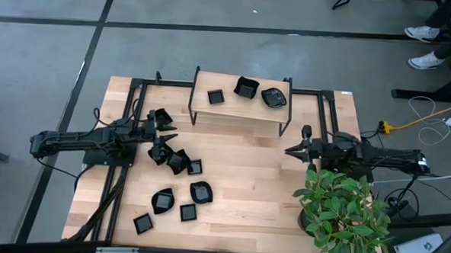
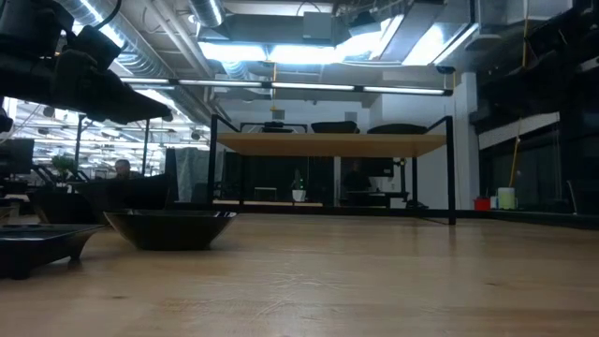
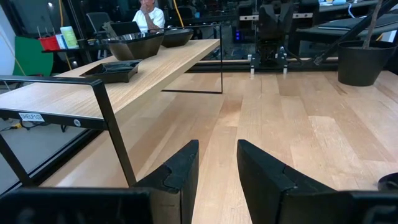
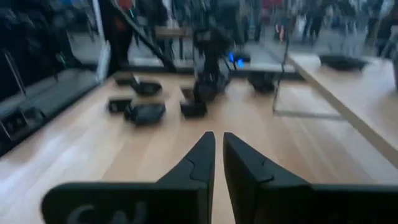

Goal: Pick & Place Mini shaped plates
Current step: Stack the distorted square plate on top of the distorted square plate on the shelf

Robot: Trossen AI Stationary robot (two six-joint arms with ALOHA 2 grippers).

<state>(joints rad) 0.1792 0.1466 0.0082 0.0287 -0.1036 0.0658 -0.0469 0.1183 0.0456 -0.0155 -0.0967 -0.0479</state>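
Note:
Several mini shaped plates, small glossy black dishes, lie loose on the wooden table (image 1: 253,189), among them a round one (image 1: 163,200), a wavy one (image 1: 200,192) and a square one (image 1: 187,212). Three more rest on the low wooden shelf (image 1: 241,108): a square plate (image 1: 215,97), a deeper one (image 1: 246,88) and a greyish one (image 1: 273,97). My left gripper (image 3: 217,165) hovers level at the table's left by the cluster, open and holding nothing. My right gripper (image 4: 218,142) hovers level at the table's right, shut with nothing between its fingers.
A potted green plant (image 1: 344,212) stands at the near right corner beside my right arm. The shelf's black metal frame (image 1: 192,102) stands at the far middle. Bare wood lies between the two grippers. A person (image 3: 148,14) sits beyond the table.

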